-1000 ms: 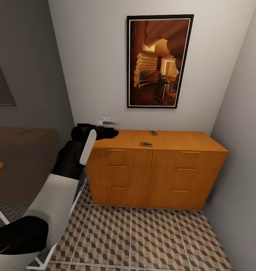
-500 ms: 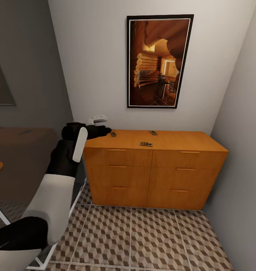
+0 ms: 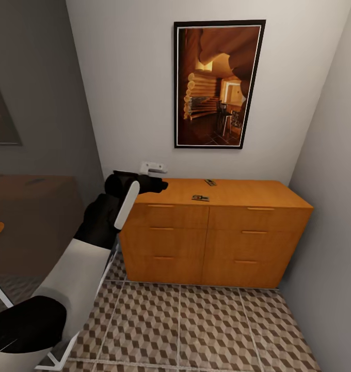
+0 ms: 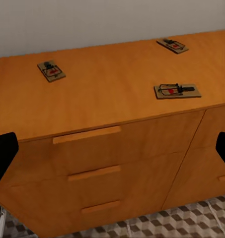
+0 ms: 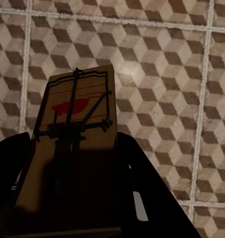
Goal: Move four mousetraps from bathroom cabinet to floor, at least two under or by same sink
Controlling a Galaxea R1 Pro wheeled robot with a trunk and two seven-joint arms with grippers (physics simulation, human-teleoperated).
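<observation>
The left gripper [image 3: 156,182] has swung back in over the left end of the cabinet [image 3: 217,235]: half a second ago it sat further left, off the cabinet's corner, with a trap visible just beside it, and now the arm covers that spot again. In the left wrist view its dark fingers [image 4: 3,153] stand wide apart at the frame edges with nothing between them, looking down on 3 mousetraps on the orange top: one at the back-left [image 4: 51,71], one near the front edge [image 4: 177,90], one toward the back [image 4: 172,45].

From the head view, 2 of these show right of the arm, the front one [image 3: 200,197] and the rear one [image 3: 210,182].

The right gripper [image 5: 75,198] is clamped on the 4th mousetrap [image 5: 75,129], board held between its dark fingers above the cube-patterned bathroom floor [image 5: 182,74].

The return toward the cabinet suggests the left arm is lining up on the nearest trap. So 1 trap is in hand, none is seen on the tiles yet, and 3 remain to collect
</observation>
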